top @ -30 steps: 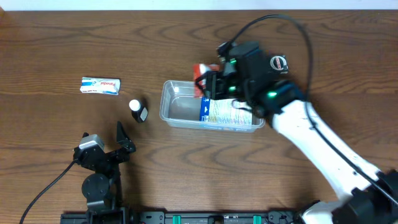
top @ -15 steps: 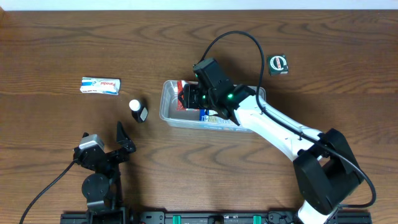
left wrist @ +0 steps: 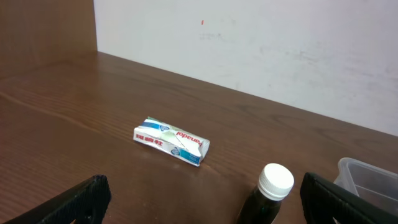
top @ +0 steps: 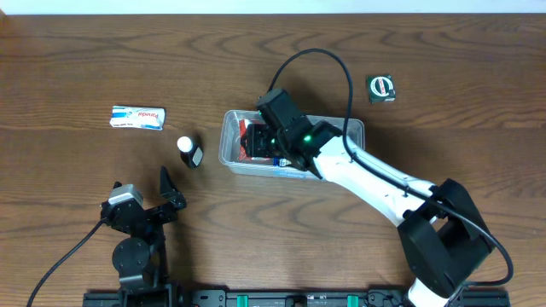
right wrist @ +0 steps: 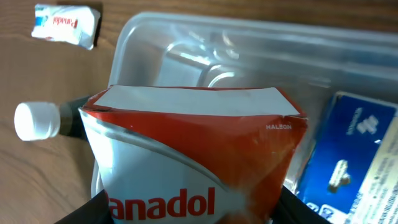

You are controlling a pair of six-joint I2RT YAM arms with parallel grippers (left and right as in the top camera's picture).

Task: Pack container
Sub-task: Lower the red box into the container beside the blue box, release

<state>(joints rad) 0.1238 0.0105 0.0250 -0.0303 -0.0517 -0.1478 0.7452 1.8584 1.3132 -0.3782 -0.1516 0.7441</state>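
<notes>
The container (top: 355,129), a clear rectangular tub, stands in the middle of the table. My right gripper (top: 254,141) hangs over its left end, shut on a red and white Panadol box (top: 249,141). In the right wrist view the Panadol box (right wrist: 193,149) fills the space between the dark fingers (right wrist: 297,208), above the container's (right wrist: 249,50) left half. A blue box (right wrist: 348,155) lies inside, to the right. My left gripper (top: 143,189) rests open at the front left, holding nothing; in its own view the left gripper (left wrist: 205,208) has its fingers wide apart.
A small dark bottle with a white cap (top: 189,152) stands just left of the tub, also visible as the bottle (left wrist: 270,193) near my left gripper. A white Panadol packet (top: 137,118) lies further left. A small dark green item (top: 381,88) sits at the back right.
My right arm has swung left along the tub with the red box, from its middle to its left end. The green item at the back right is now uncovered. The left arm has not moved.
</notes>
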